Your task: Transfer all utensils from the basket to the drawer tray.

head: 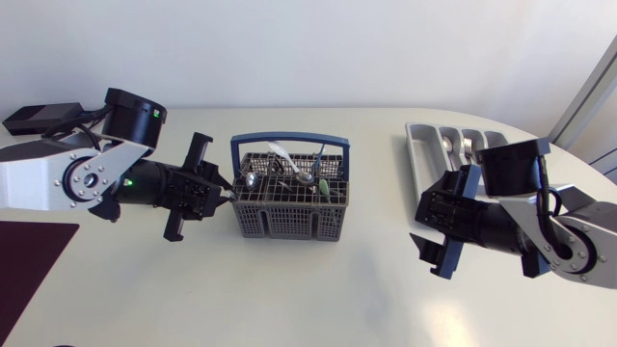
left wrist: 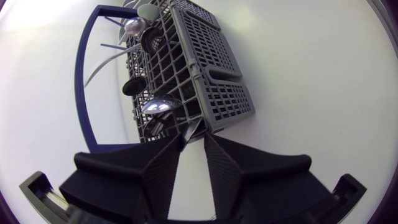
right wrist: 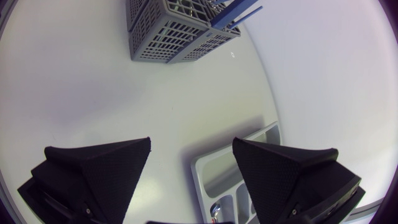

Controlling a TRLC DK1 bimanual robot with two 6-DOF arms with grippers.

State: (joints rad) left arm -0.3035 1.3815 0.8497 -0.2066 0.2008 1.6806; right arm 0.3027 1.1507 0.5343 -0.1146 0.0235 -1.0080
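At mid-table stands the grey basket (head: 289, 220); the drawer tray (head: 416, 146) lies far right. The right gripper (right wrist: 191, 146) hangs wide open and empty by the tray's near end. The left gripper (left wrist: 194, 140), narrowly parted and empty, sits at the basket's left wall. It should probably rise above the rim and close on one of the utensils (head: 304, 176) standing inside.

No legible text, labels, brands, numbers or signs in any view; nothing readable on basket (head: 289, 218), tray (head: 412, 140) or surface (head: 318, 299).

Grey basket (head: 289, 220) (utensils (head: 289, 174) inside) stands well apart from the drawer tray (head: 421, 145).
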